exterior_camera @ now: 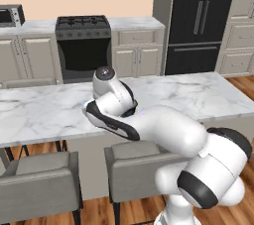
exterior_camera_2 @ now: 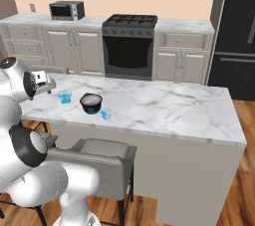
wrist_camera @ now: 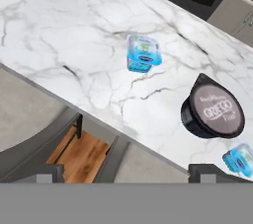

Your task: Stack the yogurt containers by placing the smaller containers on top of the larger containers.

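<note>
The surface [wrist_camera: 74, 30] looks like polished white marble with grey veins. Both small yogurt containers [wrist_camera: 143, 53] are glossy translucent blue plastic, and the larger one is black. The floor [wrist_camera: 81, 156] is wood.

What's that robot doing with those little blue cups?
The robot's gripper is open and empty, above the near edge of the marble counter. It holds nothing. The two small blue yogurt cups both sit on the counter, apart, with the larger black yogurt container between them. Nothing is stacked yet.
</note>
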Available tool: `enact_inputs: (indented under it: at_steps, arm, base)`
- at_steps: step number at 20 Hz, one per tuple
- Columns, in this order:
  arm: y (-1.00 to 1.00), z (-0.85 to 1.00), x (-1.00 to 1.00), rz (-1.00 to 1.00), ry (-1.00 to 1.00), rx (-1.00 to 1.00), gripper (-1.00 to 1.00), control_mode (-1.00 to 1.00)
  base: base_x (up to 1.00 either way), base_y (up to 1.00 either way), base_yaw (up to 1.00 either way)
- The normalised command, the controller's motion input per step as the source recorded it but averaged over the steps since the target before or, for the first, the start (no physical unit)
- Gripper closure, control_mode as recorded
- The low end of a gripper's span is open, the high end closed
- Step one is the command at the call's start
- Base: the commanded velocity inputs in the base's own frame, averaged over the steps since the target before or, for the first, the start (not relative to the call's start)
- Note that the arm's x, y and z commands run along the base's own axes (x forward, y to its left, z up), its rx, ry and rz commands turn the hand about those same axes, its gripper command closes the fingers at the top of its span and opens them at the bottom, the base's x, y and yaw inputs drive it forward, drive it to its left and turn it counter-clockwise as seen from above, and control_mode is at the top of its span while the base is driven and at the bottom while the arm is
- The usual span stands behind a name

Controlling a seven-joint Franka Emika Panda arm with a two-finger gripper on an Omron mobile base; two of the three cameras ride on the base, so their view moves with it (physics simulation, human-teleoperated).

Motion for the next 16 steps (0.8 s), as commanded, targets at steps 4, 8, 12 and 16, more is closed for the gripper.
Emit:
enact_inputs:
  at_steps: [4, 8, 12, 16]
  arm:
    - [0.10, -0.07, 0.27, -0.03, 0.00, -0.01, -1.00, -1.00]
    - [0.11, -0.15, 0.25, -0.10, 0.00, -0.03, -1.00, -1.00]
    - [0.08, -0.11, 0.22, -0.09, 0.00, -0.03, -1.00, -1.00]
    - [0.01, -0.01, 0.25, -0.01, 0.08, -0.04, -1.00, -1.00]
  base:
    - [0.00, 0.00, 0.00]
    - [0.00, 0.00, 0.00]
    - [0.00, 0.00, 0.00]
    - [0.00, 0.00, 0.00]
